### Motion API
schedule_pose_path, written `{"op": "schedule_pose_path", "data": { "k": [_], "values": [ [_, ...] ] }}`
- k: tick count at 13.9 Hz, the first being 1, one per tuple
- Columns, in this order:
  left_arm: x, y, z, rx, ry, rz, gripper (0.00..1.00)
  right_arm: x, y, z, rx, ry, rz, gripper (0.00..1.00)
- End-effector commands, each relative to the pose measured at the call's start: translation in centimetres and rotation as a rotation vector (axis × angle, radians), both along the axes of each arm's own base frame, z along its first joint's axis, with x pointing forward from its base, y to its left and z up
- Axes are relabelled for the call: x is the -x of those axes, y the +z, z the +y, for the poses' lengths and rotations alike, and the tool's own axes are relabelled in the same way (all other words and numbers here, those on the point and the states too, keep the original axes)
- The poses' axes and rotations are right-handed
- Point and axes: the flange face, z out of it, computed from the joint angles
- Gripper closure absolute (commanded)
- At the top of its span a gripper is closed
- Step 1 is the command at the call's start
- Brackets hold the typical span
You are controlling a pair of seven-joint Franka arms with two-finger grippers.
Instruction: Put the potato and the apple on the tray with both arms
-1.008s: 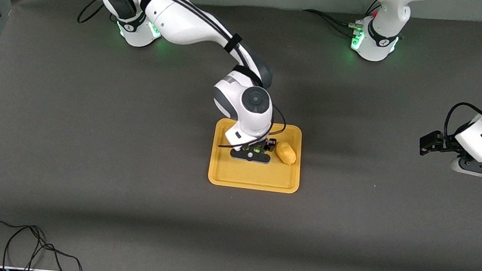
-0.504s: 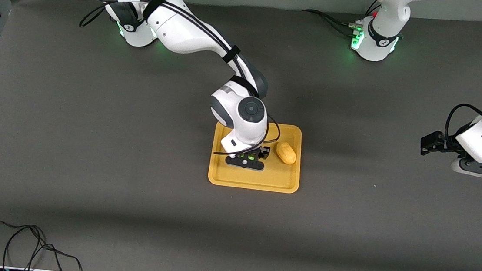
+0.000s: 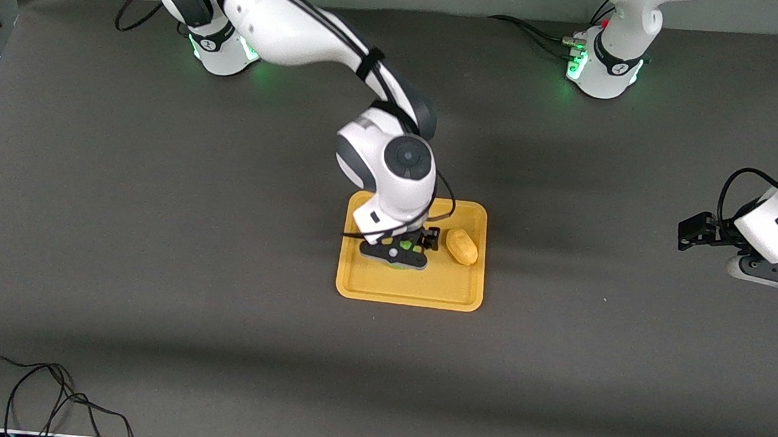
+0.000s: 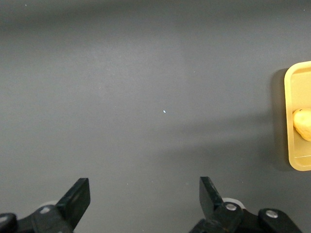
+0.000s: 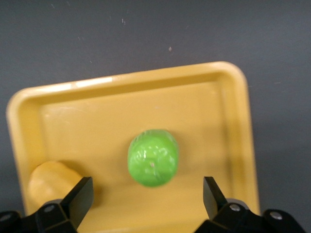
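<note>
1 potato, 1 apple on 1 tray; right end effector, left end effector both wide.

No readable text, label or number shows anywhere.

tray: smooth glossy plastic | apple: shiny, mottled | table: matt grey

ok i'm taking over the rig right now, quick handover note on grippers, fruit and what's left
Right gripper: open, over the tray, nothing held.
Left gripper: open and empty, waiting over bare table at the left arm's end.
Apple: lying loose in the tray below the right gripper's fingers.
Potato: in the tray beside the apple, toward the left arm's end.
Done: both fruits are in the tray.
Left: probably just lifting the right arm clear.
</note>
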Motion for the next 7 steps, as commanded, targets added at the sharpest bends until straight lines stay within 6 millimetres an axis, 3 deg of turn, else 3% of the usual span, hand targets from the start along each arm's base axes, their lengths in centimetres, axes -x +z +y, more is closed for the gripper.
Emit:
{"op": "schedule_pose_path", "data": {
  "k": [1, 4, 6, 7],
  "values": [
    [0.0, 0.0, 0.0, 0.001, -0.016, 0.008, 0.0, 1.7, 11.3, -2.3, -0.006, -0.053, 0.008, 0.0],
    [0.0, -0.2, -0.2, 0.002, -0.017, 0.013, 0.0, 2.4, 18.8, -6.7, -0.003, -0.089, 0.026, 0.0],
    [-0.1, -0.1, -0.1, 0.002, -0.017, 0.011, 0.0, 2.5, 21.9, -10.6, 0.04, -0.023, 0.078, 0.0],
    [-0.1, -0.1, -0.1, 0.002, -0.017, 0.008, 0.0, 2.1, 22.8, -13.5, 0.06, 0.015, 0.113, 0.0]
  ]
}}
